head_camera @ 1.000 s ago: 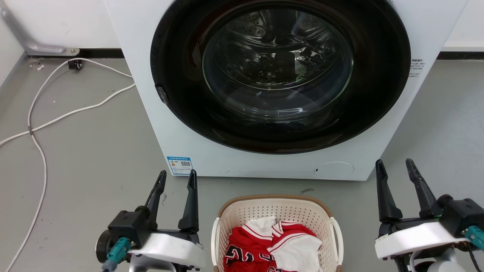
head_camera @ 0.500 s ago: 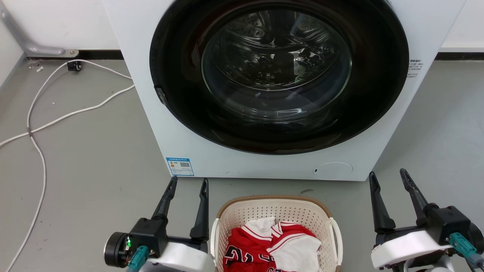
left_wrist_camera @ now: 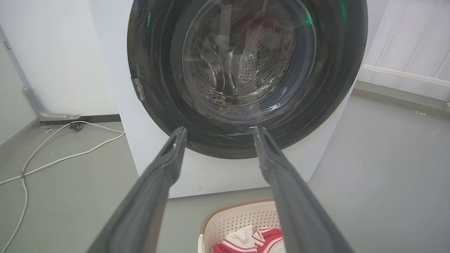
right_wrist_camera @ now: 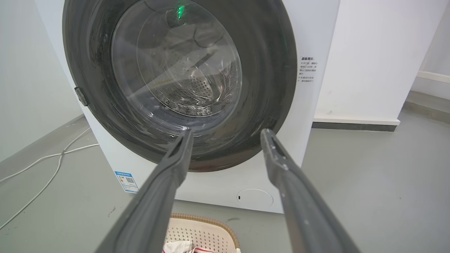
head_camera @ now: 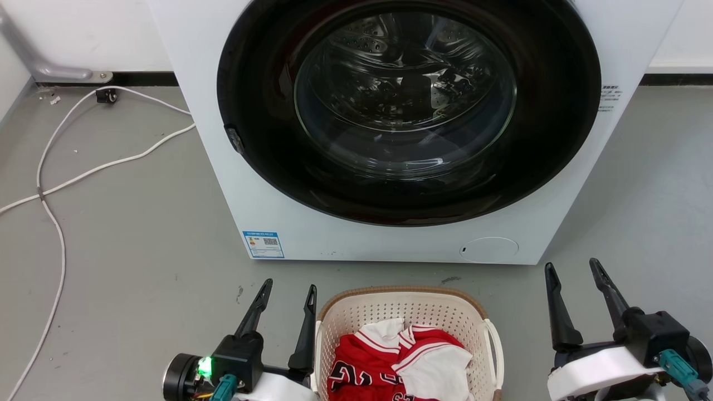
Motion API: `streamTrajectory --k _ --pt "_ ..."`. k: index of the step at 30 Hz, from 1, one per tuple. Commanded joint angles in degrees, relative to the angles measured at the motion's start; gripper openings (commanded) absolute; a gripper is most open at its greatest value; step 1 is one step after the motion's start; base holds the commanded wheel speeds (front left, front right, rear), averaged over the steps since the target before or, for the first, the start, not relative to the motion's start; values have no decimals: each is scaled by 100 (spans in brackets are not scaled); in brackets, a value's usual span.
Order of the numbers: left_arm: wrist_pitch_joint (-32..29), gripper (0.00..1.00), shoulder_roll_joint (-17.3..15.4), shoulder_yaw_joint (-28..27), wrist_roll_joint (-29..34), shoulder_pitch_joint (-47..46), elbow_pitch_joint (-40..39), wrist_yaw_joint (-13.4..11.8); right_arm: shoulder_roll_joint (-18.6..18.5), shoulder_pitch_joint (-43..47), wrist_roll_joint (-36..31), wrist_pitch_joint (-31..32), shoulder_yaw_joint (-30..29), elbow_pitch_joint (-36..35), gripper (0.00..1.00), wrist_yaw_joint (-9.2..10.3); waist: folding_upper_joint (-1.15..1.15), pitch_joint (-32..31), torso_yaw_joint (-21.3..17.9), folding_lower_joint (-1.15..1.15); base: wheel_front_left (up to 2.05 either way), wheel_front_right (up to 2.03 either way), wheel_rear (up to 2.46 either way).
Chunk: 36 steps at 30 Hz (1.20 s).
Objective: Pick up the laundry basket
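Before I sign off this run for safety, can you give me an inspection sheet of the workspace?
Surface: grey floor, lightly scuffed.
Job's things: laundry basket on the floor, red-and-white garments inside.
Clutter: small white scraps by the wall.
Grippers: left hand open, close beside the basket's left side; right hand open, apart from it.
Cables: white cable loops across floor, left.
Surroundings: washing machine directly behind basket; white walls.

Your left gripper point(head_camera: 291, 284): jaws apart, holding nothing, fingers point(head_camera: 254, 309) pointing forward, about level.
Your right gripper point(head_camera: 572, 263): jaws apart, empty, fingers point(head_camera: 557, 306) likewise.
Your left wrist point(head_camera: 240, 355): green light point(head_camera: 205, 365) glowing.
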State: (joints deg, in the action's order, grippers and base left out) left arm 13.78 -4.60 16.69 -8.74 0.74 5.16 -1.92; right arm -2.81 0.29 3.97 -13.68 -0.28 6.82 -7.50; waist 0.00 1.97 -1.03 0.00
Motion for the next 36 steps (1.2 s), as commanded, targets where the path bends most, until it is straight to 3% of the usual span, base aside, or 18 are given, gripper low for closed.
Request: streamTrajectory --k 1,23,36 --pt "50 100 30 -17 154 30 -2 4 -13 20 -107 -58 8 11 100 2 0 0 0 0 0 0 0" --pt "145 100 172 -286 342 74 79 224 -12 -40 -45 -157 43 240 100 2 0 60 -19 0 0 0 0" --pt "144 100 173 -244 276 28 57 167 -12 -106 -29 -157 48 285 100 3 0 111 -23 0 0 0 0"
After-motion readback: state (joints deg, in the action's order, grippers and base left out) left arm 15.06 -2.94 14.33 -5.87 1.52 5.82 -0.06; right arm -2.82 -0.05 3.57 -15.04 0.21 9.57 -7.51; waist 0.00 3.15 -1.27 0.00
